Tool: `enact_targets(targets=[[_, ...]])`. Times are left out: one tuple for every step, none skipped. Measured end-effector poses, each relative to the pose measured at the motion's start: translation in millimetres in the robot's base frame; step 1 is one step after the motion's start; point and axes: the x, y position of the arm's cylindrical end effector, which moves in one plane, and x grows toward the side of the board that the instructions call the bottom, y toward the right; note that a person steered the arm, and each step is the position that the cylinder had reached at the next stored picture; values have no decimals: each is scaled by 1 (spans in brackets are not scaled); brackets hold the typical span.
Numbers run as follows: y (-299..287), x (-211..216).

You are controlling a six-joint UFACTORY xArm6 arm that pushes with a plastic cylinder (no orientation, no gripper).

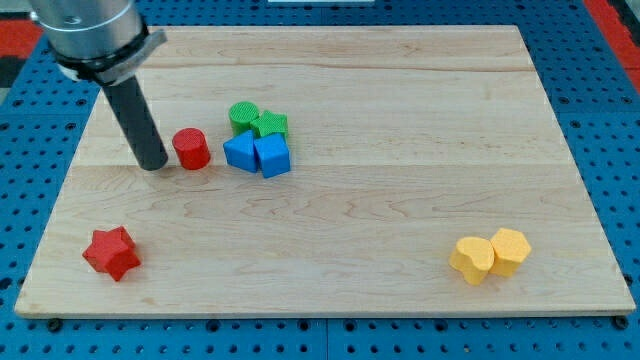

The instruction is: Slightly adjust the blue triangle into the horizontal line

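The blue triangle (240, 152) lies near the board's upper middle, touching a blue cube-like block (272, 156) on its right. A red cylinder (191, 149) stands just to its left, a small gap apart. A green round block (243, 116) and a green star (269, 125) sit right above the blue pair. My tip (155, 165) rests on the board just left of the red cylinder, close to it, on the far side from the blue triangle.
A red star (111, 252) lies at the view's bottom left. A yellow heart (471, 260) and a yellow hexagon (509, 251) touch at the bottom right. The wooden board (400, 120) sits on a blue pegboard.
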Motion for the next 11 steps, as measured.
enact_targets(targets=[[5, -16], [36, -20], [53, -20], [35, -19], [36, 3], [51, 37], [69, 45], [90, 45], [109, 44], [116, 35], [116, 21]])
